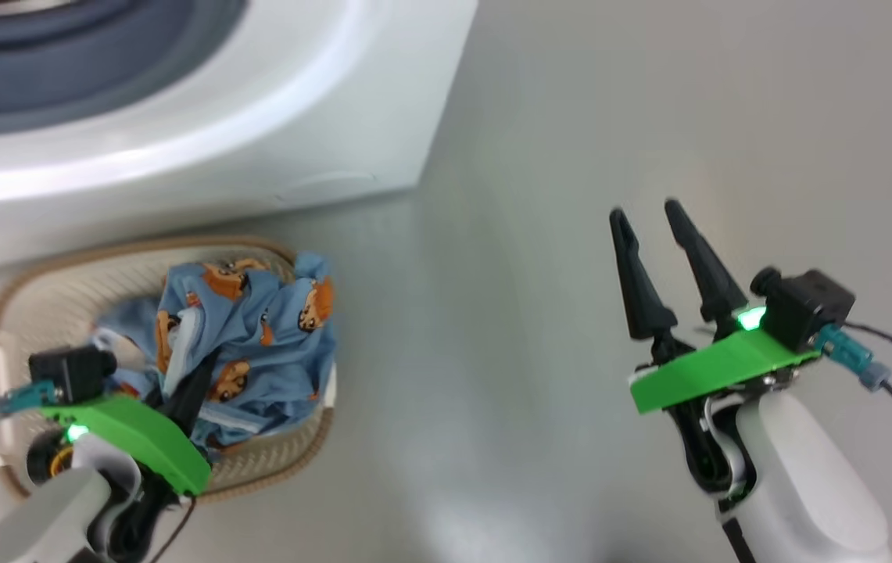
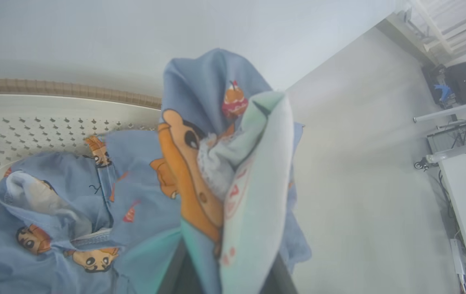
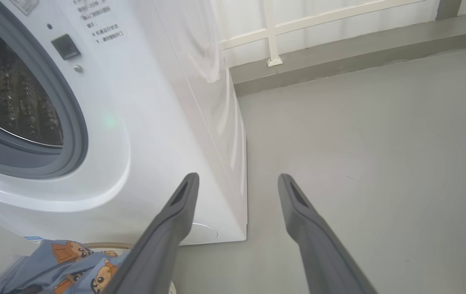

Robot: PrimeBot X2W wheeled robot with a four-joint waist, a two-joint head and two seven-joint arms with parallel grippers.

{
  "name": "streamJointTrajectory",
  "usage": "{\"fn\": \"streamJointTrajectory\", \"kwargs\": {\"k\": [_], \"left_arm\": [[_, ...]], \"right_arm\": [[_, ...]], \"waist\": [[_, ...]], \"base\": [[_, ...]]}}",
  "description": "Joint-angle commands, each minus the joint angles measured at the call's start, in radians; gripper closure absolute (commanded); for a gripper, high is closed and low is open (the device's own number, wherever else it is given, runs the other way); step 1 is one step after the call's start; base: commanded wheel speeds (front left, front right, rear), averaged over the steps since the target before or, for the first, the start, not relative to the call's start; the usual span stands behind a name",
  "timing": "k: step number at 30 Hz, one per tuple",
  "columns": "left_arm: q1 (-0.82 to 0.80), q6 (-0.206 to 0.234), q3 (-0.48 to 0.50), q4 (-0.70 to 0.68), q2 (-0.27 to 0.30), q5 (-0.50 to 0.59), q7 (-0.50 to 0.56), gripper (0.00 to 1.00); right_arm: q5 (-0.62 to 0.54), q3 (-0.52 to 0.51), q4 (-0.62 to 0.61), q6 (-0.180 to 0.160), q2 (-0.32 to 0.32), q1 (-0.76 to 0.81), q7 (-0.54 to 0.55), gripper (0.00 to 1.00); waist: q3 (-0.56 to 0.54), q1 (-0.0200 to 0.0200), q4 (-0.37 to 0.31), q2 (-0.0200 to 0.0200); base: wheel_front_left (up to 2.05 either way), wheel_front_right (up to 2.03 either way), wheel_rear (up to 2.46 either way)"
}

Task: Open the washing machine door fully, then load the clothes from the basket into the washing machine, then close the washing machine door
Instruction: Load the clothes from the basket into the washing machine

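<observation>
Grey floor (image 1: 571, 117) fronts the boxy white washing machine (image 1: 258, 117); your left tool (image 1: 195, 383) clamps soft blue cartoon-print clothes (image 1: 274, 328), right tool (image 1: 646, 211) spread empty: lift them clear first.

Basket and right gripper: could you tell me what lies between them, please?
Only bare grey floor, seen in the head view, separates the basket from the open right gripper.

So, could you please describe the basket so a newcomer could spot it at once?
Start at the big white washing machine. On the floor before it sits the basket, cream and perforated. Its brown woven rim and the blue cartoon-print clothes inside set it apart.
</observation>
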Motion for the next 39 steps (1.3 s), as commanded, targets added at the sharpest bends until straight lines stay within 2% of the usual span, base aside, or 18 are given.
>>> {"fn": "streamJointTrajectory", "kwargs": {"k": [1,19,25,32,39], "left_arm": [[0.051,0.001,0.078,-0.033,0.019,0.018,-0.013,1.0],[0.317,0.001,0.497,-0.25,-0.079,0.286,-0.014,1.0],[0.402,0.035,0.627,-0.355,-0.131,0.392,-0.014,1.0],[0.468,0.077,0.682,-0.427,-0.162,0.449,-0.014,1.0],[0.494,0.1,0.705,-0.467,-0.173,0.483,-0.014,1.0]], "right_arm": [[-0.006,0.011,-0.003,0.008,-0.004,0.041,-0.008,0.0],[-0.02,-0.008,0.103,0.008,-0.004,0.144,-0.008,0.0],[-0.019,-0.018,0.115,0.008,-0.009,0.168,-0.008,0.0],[-0.008,-0.015,0.117,0.008,-0.018,0.184,-0.008,0.0],[0.006,-0.003,0.121,0.008,-0.031,0.182,-0.008,0.0]], "waist": [[-0.139,0.0,0.063,0.0],[-0.41,0.0,0.132,0.0],[-0.46,0.0,0.143,0.0],[-0.486,0.0,0.151,0.0],[-0.494,0.0,0.155,0.0]], "base": [[0.0,0.0,0.0],[0.0,0.0,0.0],[0.0,0.0,0.0],[0.0,0.0,0.0],[0.0,0.0,0.0]]}}
